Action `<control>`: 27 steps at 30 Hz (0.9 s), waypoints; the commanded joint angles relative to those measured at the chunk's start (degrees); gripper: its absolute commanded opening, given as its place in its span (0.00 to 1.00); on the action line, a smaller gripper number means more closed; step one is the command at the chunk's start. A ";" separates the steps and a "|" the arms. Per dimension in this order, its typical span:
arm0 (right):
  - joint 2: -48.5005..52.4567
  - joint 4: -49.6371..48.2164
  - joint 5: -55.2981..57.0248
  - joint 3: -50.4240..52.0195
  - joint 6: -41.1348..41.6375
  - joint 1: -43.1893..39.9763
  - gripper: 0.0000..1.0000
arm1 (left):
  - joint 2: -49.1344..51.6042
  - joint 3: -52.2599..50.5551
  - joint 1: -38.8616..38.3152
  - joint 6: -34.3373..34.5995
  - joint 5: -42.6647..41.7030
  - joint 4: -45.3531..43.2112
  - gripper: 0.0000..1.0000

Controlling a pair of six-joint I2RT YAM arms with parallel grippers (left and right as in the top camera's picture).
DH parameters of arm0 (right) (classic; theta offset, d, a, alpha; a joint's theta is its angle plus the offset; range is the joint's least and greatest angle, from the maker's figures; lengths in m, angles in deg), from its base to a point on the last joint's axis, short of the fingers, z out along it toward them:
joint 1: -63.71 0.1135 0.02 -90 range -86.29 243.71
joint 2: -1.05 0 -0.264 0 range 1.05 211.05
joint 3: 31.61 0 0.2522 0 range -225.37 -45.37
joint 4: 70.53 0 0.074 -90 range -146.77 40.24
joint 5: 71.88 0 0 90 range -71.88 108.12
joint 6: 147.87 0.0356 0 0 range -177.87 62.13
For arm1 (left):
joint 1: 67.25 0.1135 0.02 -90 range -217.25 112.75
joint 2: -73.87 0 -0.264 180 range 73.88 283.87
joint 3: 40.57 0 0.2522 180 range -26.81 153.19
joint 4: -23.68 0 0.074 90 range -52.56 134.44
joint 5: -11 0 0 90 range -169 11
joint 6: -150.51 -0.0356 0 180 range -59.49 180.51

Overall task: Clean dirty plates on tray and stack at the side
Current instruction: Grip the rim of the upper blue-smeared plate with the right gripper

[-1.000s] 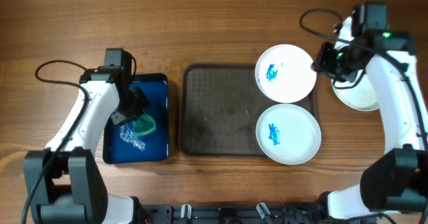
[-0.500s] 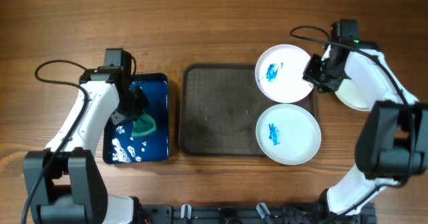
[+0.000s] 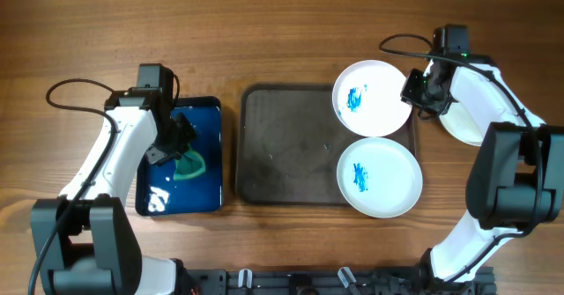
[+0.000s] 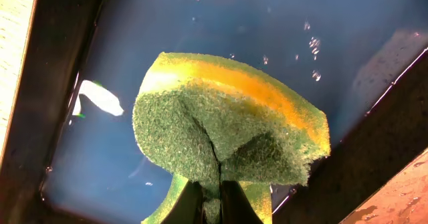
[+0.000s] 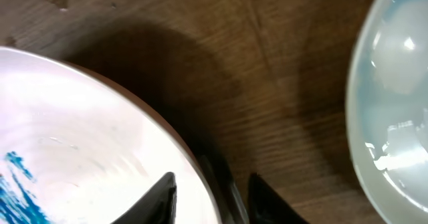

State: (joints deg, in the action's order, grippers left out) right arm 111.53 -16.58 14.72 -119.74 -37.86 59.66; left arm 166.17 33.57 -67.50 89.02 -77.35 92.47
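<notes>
Two white plates smeared with blue sit at the right end of the dark tray [image 3: 282,145]: an upper plate [image 3: 374,101] and a lower plate [image 3: 379,176]. My right gripper [image 3: 416,91] is at the upper plate's right rim. In the right wrist view its jaws [image 5: 214,184] straddle that rim [image 5: 67,137], one finger over the plate and one outside it, not yet closed on it. My left gripper [image 3: 172,150] is shut on a green and yellow sponge [image 3: 189,165] over the blue water basin [image 3: 207,176]. In the left wrist view the sponge [image 4: 227,130] is folded between the jaws [image 4: 212,197].
A clean white plate [image 3: 463,123] lies on the table right of the tray, partly under my right arm; it shows at the right edge of the right wrist view [image 5: 394,117]. The basin [image 4: 267,37] holds water. The tray's left and middle parts are bare.
My right gripper moved down to the upper dirty plate's rim, and that plate shifted slightly left. The left gripper stayed over the basin with the sponge.
</notes>
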 commanded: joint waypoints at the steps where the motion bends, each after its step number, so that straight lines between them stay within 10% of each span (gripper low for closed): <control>1: 0.55 -1.22 -3.04 -0.57 -0.50 0.09 0.25 | -0.74 0.98 0.00 -1.09 0.31 -0.09 0.04; 27: 5.55 -3.48 -5.18 -0.13 -1.18 6.95 0.04 | -0.74 0.98 0.00 -1.11 0.33 1.44 0.04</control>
State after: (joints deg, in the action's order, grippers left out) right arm 114.94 -20.43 8.49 -120.55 -38.06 65.60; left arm 166.17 33.57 -67.50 89.02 -77.35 94.00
